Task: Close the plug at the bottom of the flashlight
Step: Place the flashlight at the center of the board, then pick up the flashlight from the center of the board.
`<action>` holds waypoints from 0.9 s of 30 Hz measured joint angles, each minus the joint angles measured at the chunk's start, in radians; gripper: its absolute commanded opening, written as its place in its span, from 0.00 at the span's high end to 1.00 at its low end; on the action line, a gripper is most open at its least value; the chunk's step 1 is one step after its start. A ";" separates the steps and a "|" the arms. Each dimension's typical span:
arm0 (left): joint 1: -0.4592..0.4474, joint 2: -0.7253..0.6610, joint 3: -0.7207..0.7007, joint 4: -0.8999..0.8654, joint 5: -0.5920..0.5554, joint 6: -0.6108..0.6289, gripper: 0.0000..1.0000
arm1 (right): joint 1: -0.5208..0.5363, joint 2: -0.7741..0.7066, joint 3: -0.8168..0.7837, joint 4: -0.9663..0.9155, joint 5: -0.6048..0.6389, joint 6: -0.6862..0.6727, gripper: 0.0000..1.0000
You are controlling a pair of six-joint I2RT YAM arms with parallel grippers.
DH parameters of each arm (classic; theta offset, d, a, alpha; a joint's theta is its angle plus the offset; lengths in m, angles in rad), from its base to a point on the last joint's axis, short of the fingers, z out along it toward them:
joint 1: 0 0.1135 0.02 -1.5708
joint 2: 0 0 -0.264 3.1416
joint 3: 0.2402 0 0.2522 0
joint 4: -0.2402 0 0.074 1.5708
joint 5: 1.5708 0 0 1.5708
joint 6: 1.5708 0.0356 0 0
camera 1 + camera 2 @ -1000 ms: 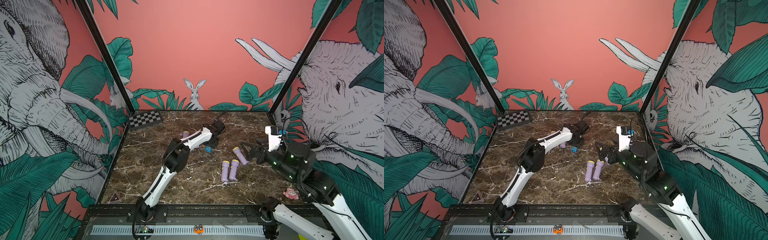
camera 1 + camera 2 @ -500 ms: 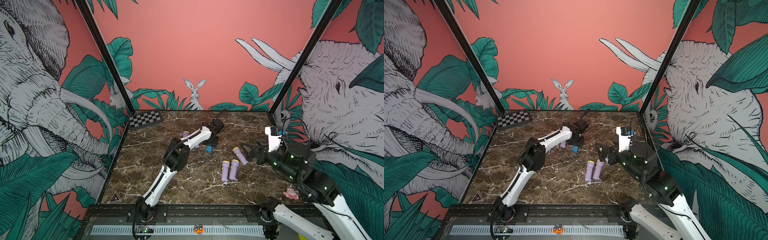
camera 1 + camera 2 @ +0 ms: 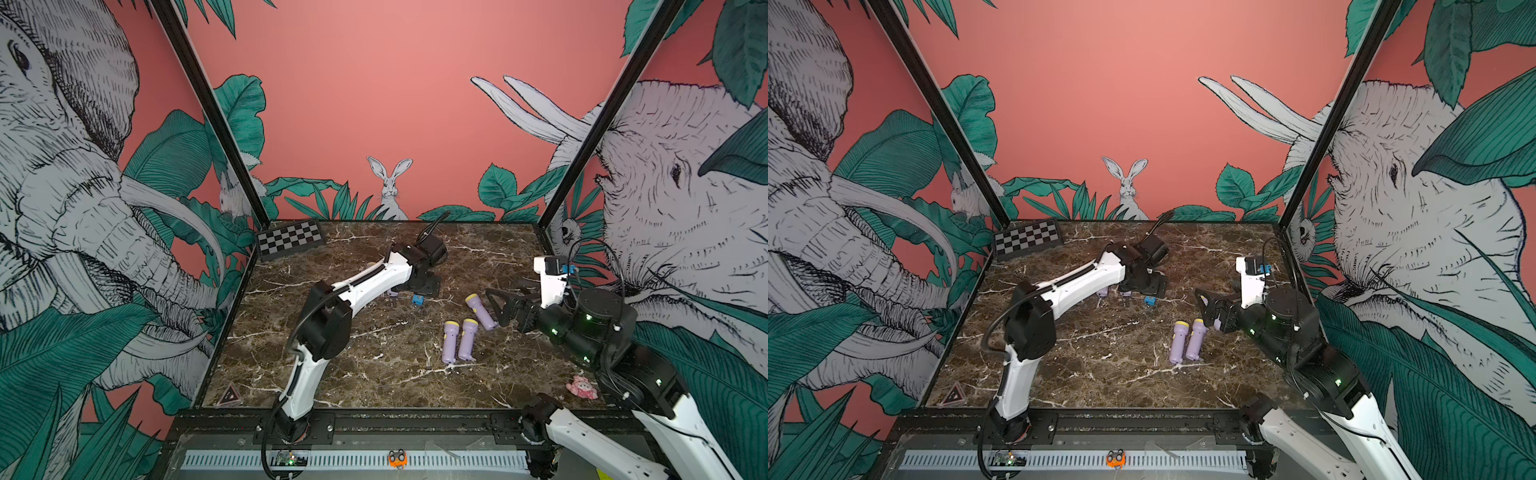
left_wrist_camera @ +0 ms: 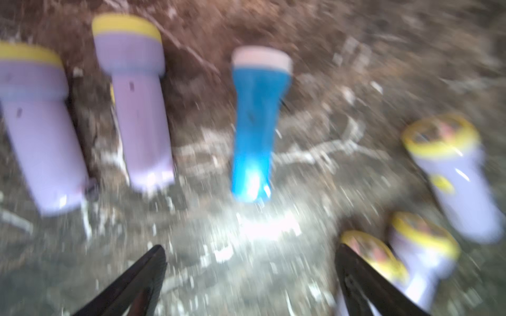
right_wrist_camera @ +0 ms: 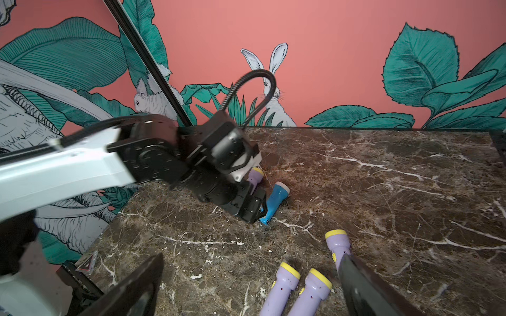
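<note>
left gripper [image 4: 250, 247] jaws apart on nothing, just short of the blue flashlight [image 4: 258, 123] lying on the desk [image 4: 356, 54] beside two lilac flashlights [image 4: 142, 115]; right gripper [image 5: 250, 257] apart too, well off; risk: pushing its tail end unbraced may skid it into those neighbours.
</note>
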State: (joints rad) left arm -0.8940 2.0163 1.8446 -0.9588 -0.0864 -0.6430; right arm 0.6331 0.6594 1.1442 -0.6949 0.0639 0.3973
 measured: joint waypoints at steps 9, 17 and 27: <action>-0.250 0.080 -0.012 -0.042 0.005 -0.142 0.01 | 0.000 -0.010 0.000 -0.010 0.032 -0.009 0.01; -0.247 0.226 0.051 -0.087 0.004 -0.161 0.04 | 0.000 -0.046 0.000 -0.032 0.047 -0.010 0.01; -0.242 0.226 0.064 -0.080 -0.008 -0.194 0.20 | 0.000 -0.065 0.000 -0.040 0.064 -0.028 0.01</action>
State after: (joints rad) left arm -1.1362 2.2421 1.9083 -1.0386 -0.0944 -0.8368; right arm 0.6331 0.5945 1.1442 -0.7353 0.1284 0.3695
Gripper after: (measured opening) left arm 0.827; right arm 0.990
